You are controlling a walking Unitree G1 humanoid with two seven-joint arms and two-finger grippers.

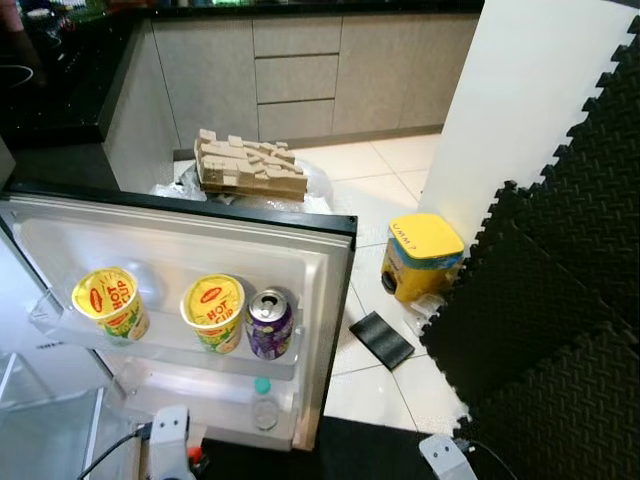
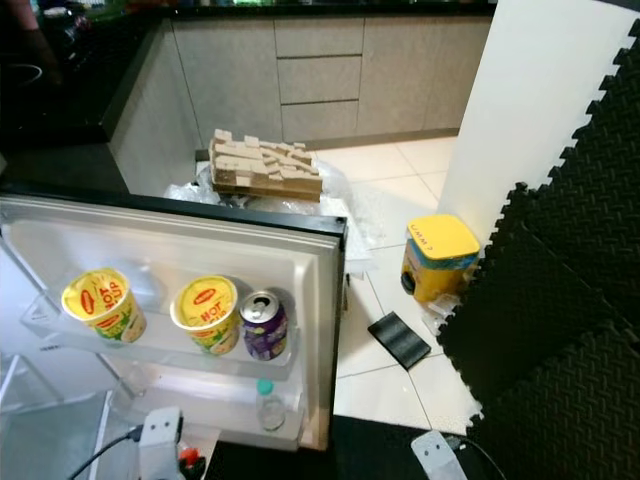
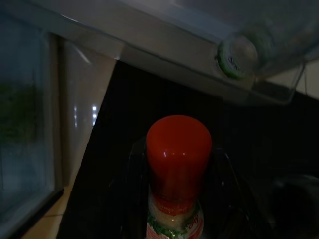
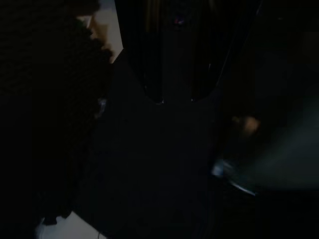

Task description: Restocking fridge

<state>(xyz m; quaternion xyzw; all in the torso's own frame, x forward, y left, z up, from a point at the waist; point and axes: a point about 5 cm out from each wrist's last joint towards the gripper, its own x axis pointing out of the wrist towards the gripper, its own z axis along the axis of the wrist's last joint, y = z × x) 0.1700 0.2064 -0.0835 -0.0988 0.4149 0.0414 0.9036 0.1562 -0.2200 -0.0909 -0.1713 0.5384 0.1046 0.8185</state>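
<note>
- Left eye view: the fridge door point(image 1: 180, 250) stands open before me. Its upper door shelf point(image 1: 170, 345) already carries two noodle cups point(image 1: 110, 303) and point(image 1: 214, 312), with a purple can point(image 1: 269, 323) at 3 o'clock of them, all upright and close together. A small green-capped bottle point(image 1: 263, 403) sits in the lower door shelf. I judge the restocking partly done, with room left on both shelves.
- Right eye view: my left arm point(image 2: 160, 440) shows at 6 o'clock, low under the door, and my right arm point(image 2: 432, 455) at 5 o'clock, moving. Around me: a yellow-lidded tin point(image 2: 438, 258) on the floor at 3 o'clock, a black flat pad point(image 2: 399, 340) near it, a cardboard packing block point(image 2: 265, 165) on plastic wrap at 12 o'clock, and black foam mats point(image 2: 560, 320) leaning on the right. The door's edge and the lower shelf rim stand between my load and its place.
- Left wrist view: my left gripper point(image 3: 177, 199) is closed around a red-capped sauce bottle point(image 3: 178, 154), fingers on either side of its neck. The bottle is held upright just below the lower door shelf, whose clear rim and the green-capped bottle show at 1 o'clock. It is yet to be placed.
- Right wrist view: very dark; of my right gripper point(image 4: 175, 97) I cannot tell whether it is open or closed.
</note>
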